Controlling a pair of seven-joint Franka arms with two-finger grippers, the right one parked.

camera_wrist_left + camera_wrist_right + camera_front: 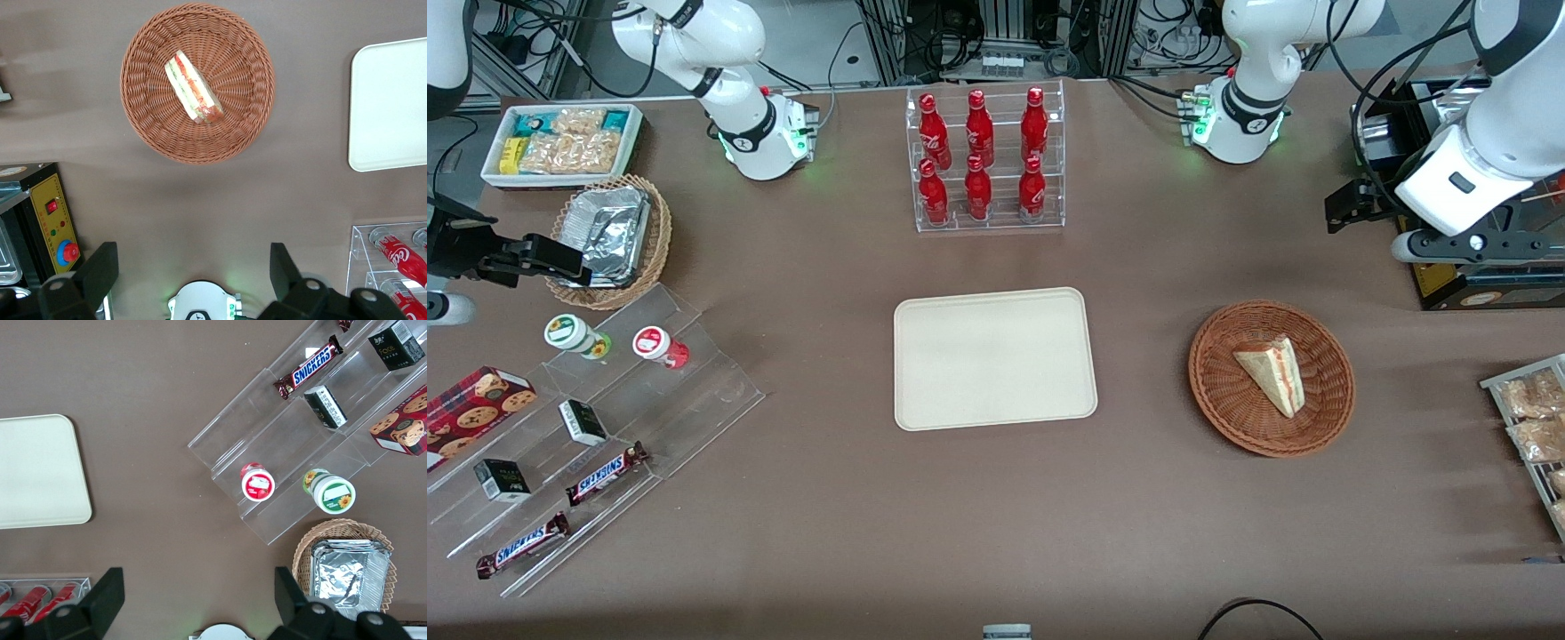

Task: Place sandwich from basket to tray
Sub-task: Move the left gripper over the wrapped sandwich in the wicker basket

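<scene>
The sandwich (1272, 373) (193, 88), a pale bread wedge with red and green filling, lies in the round reddish-brown basket (1218, 400) (153, 127). The beige tray (996, 356) (393, 100) (33, 473) lies flat at the table's middle, bare, beside the basket toward the parked arm's end. My gripper (1347, 206) (192, 267) hangs high above the table, farther from the front camera than the basket and toward the working arm's end. Its fingers (100, 267) are spread wide open with nothing between them.
A clear rack of red bottles (985, 160) stands farther back than the tray. A black box with a yellow panel (1476, 284) (53, 220) sits under my arm. A wire rack of snack packets (1529, 418) lies near the basket. Stepped acrylic shelves (605, 427) and a foil-lined basket (609, 240) are at the parked arm's end.
</scene>
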